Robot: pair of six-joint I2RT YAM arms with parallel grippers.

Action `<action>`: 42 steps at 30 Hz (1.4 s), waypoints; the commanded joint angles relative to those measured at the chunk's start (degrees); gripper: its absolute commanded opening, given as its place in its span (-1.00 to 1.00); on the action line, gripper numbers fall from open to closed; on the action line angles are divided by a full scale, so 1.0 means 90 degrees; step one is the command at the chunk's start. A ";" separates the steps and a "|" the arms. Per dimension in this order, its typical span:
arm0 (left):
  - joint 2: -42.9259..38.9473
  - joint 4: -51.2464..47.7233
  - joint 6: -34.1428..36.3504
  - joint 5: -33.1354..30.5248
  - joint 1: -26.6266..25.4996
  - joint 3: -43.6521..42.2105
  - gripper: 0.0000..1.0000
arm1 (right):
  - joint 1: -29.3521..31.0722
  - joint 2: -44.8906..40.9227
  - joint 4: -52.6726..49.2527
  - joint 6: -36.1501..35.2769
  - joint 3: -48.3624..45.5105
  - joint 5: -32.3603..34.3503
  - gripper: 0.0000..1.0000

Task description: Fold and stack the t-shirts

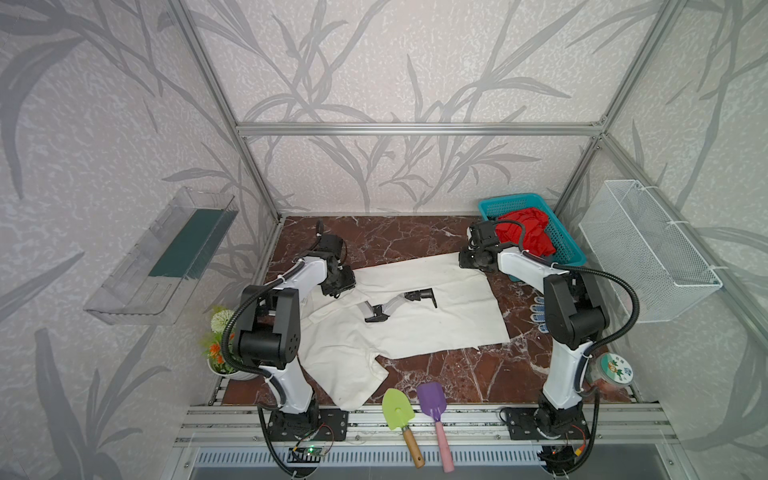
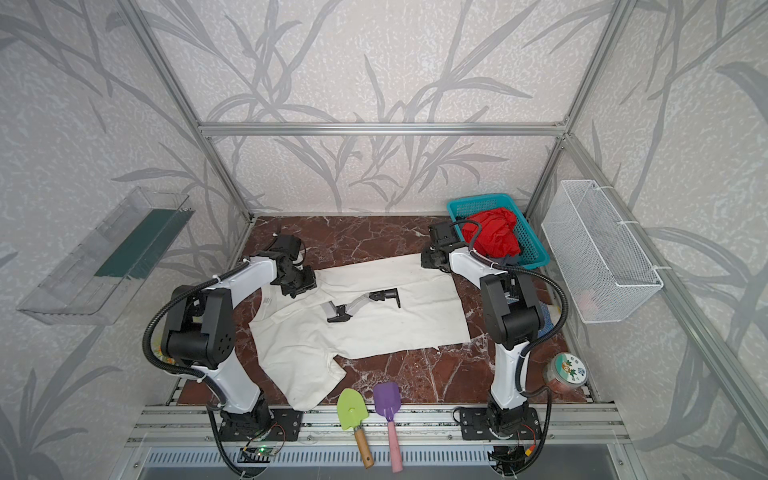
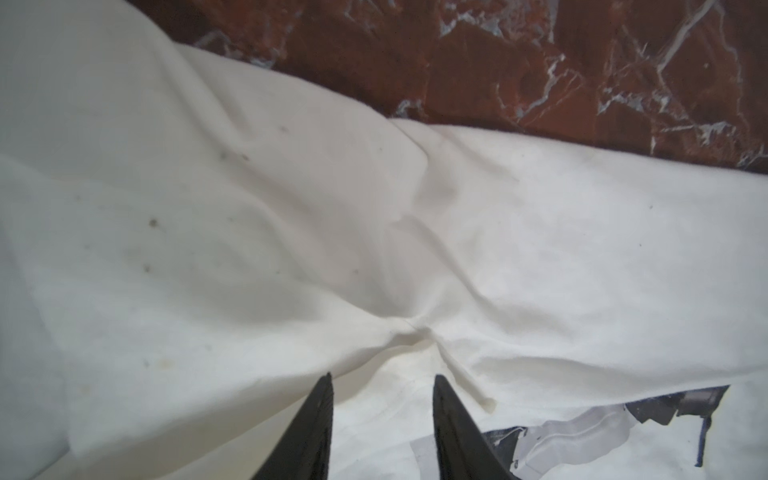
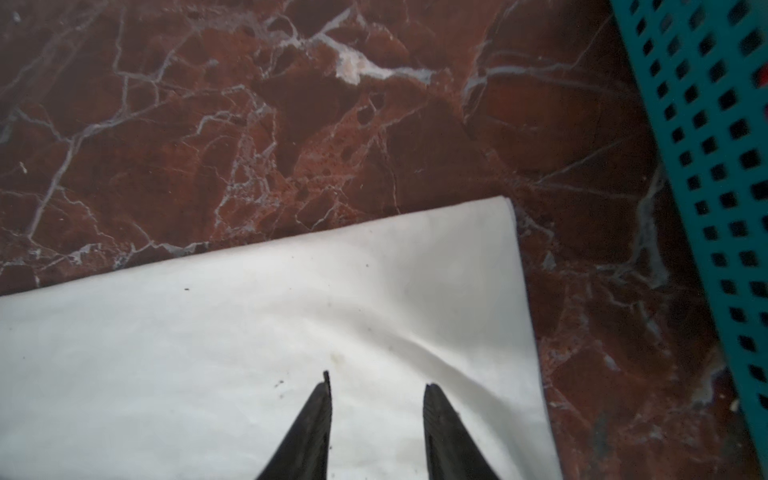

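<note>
Pincers on both arms are seen parted and empty. The left pincer (image 3: 382, 376) is poised just above a puckered fold of the cream shirt (image 1: 436, 320), and the right pincer (image 4: 378, 379) is held over that shirt's far right corner; nothing is caught between the fingers of either.

The cream shirt is spread across the middle of the tabletop (image 1: 395, 237). Its far long side appears to be turned in toward the middle, so that the print (image 1: 399, 302) is partly covered in the left wrist view. One sleeve (image 1: 353, 374) is laid out toward the front edge, close beside the green trowel (image 1: 395, 405). The red shirt (image 1: 528, 232) is heaped in the basket (image 1: 515, 200) at the far right.

The far fold is judged to be laid, and the near side is taken as the step in hand. The pucker under the left pincer should be pressed flat first, since any crease there would be locked in by the next fold. The sleeve is best tucked inward before the near edge is taken. That edge should be gripped at two well-spread points, lifted only slightly, and carried over by both arms together, so that it is set down parallel to the far fold. Dragging toward the trowel should be avoided.
</note>
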 commanded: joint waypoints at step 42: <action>0.1039 -0.0862 0.0470 -0.0015 -0.0608 0.1434 -0.32 | -0.0232 0.0236 -0.0489 -0.0068 0.0301 -0.0404 -0.23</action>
